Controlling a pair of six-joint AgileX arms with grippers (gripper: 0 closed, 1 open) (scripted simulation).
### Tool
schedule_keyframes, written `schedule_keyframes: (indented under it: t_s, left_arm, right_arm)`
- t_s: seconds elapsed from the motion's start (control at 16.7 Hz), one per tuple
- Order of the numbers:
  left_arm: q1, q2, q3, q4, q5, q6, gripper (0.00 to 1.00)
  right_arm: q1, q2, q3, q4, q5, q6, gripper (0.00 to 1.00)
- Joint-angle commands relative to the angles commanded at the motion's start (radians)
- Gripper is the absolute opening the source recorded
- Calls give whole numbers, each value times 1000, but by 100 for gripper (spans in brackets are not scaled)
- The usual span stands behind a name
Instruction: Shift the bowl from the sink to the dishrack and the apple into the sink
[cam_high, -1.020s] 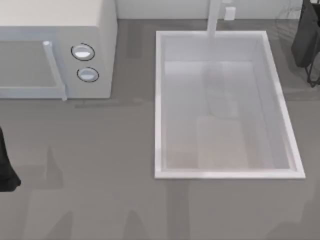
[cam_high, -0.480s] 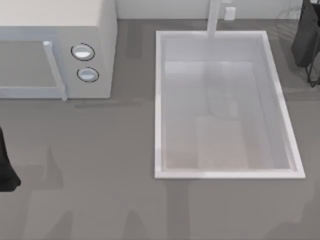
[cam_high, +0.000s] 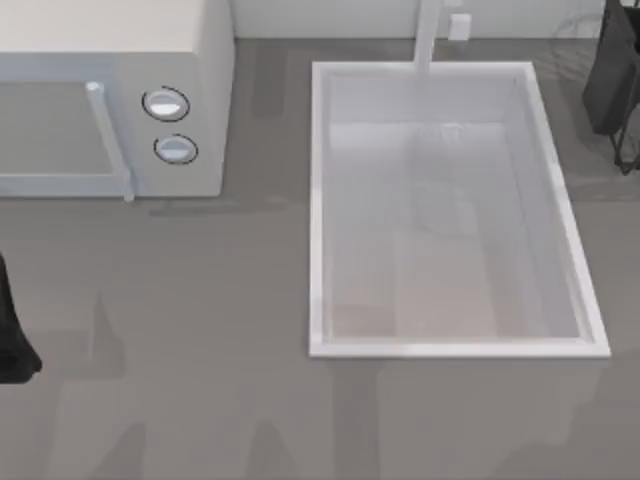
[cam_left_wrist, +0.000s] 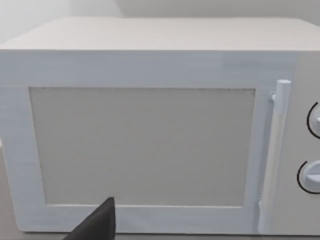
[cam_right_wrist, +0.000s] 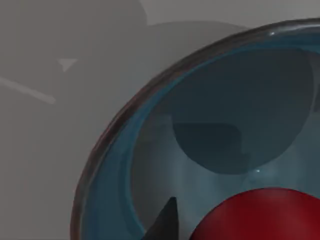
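Apple (cam_right_wrist: 260, 215) inside bowl (cam_right_wrist: 150, 150), right tool's fingertip (cam_right_wrist: 165, 222) beside it; grip state unclear. Sink (cam_high: 316, 200) on desk (cam_high: 200, 300).

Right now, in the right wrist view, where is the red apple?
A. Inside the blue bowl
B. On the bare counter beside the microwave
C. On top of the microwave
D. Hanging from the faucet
A: the apple sits within the glossy blue bowl, whose reddish-brown rim curves around it.
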Motion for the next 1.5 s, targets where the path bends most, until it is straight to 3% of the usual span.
schedule_keyframes:
  t_s: [0.36, 0.78, 1.02, 1.5]
  left_arm:
    - [0, 0, 0, 0, 0, 0, 100]
    - [0, 0, 0, 0, 0, 0, 100]
    - [0, 0, 0, 0, 0, 0, 100]
    - [0, 0, 0, 0, 0, 0, 100]
  right_arm:
    - [2, -94, 163, -254, -2, -3, 0]
    - [16, -75, 161, -230, 24, 18, 0]
    - [126, -12, 145, -46, 127, 74, 0]
    - [474, 26, 64, 611, 302, 181, 0]
